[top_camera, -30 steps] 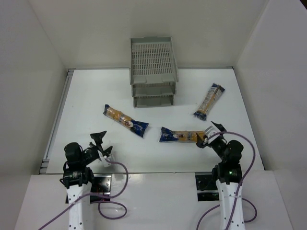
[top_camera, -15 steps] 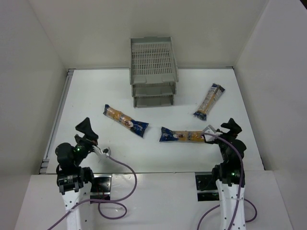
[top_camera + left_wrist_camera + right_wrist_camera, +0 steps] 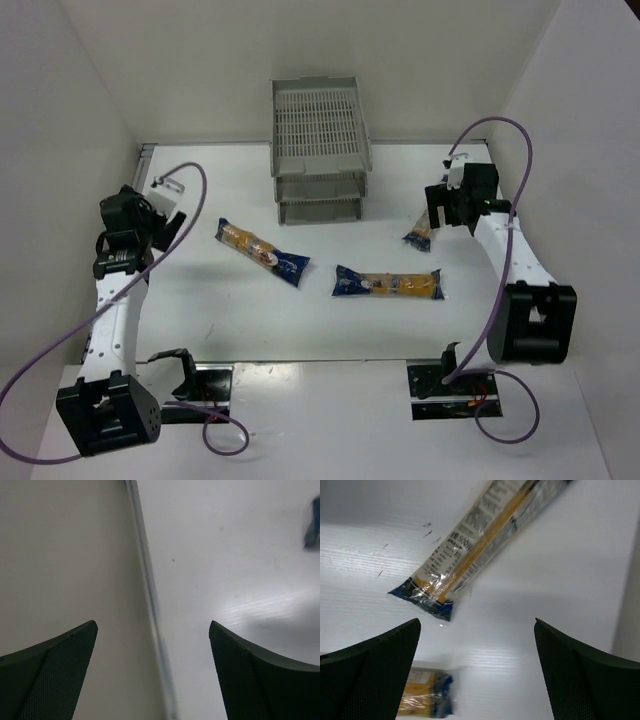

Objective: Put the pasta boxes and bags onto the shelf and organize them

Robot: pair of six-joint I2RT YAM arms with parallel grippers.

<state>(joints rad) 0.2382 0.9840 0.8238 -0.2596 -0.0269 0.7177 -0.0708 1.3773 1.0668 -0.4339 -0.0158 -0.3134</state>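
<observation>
The grey three-tier shelf (image 3: 320, 150) stands at the back middle of the table. Three pasta packs lie flat on the table: one left of centre (image 3: 262, 252), one in the middle (image 3: 388, 284), and one at the right (image 3: 420, 235), partly hidden under my right gripper (image 3: 440, 208). In the right wrist view, this gripper (image 3: 477, 621) is open and empty, above the blue near end of the tan pack (image 3: 485, 540). The middle pack's end (image 3: 422, 697) shows at the lower left. My left gripper (image 3: 165, 228) is open and empty (image 3: 152, 625) over the table's left edge.
White walls enclose the table on the left, back and right. A metal strip (image 3: 150, 595) runs along the table's left edge under my left gripper. A blue pack end (image 3: 314, 527) shows at the left wrist view's right edge.
Both arms have extended away from the near edge. The left gripper went to the table's left edge. The right gripper went to the right pack. The packs have not moved.
</observation>
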